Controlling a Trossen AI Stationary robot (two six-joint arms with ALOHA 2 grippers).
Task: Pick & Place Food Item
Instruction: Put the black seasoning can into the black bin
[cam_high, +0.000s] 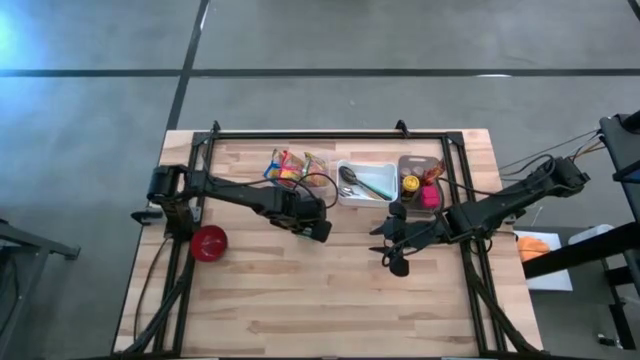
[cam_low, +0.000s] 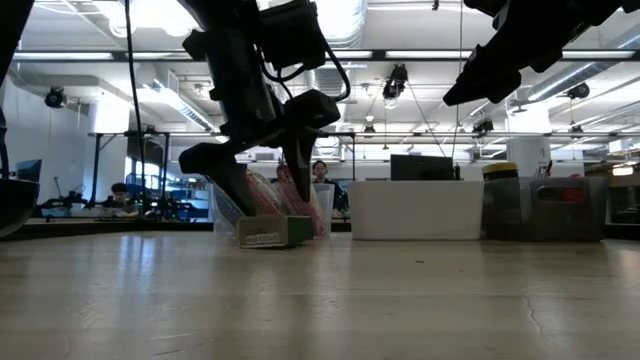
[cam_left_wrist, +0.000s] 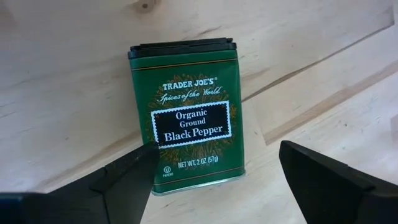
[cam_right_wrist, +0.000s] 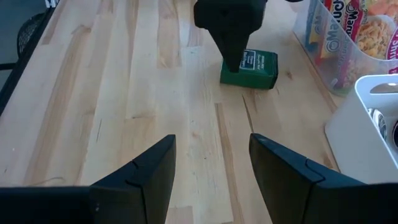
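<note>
Pepper tin, a green Trader Joe's organic ground black pepper tin with a black lid, lies flat on its back on the pale wooden surface, label up. In the high view it is hidden under the left arm's wrist, near the middle of the surface and just in front of the clear bin of snack packets. The low view shows it resting on the wood with the bin right behind it.

The left gripper points steeply down over the tin with its jaws spread wide. One finger overlaps the lower corner of the label in the left wrist view; the other stands clear of the tin on its far side. Whether either finger touches the tin cannot be told. The tin is not pinched. In the right wrist view the same gripper hangs directly over the tin, covering part of it.

The right gripper hangs above the surface to the right of the middle, well apart from the tin, angled down toward it. Its jaws stand parted with only bare wood between them, holding nothing.

Along the far side of the surface, next to the snack bin, sit a white tray of utensils and a darker bin with yellow and pink items in it. A red bowl sits near the left edge, beside the left arm's base.
</note>
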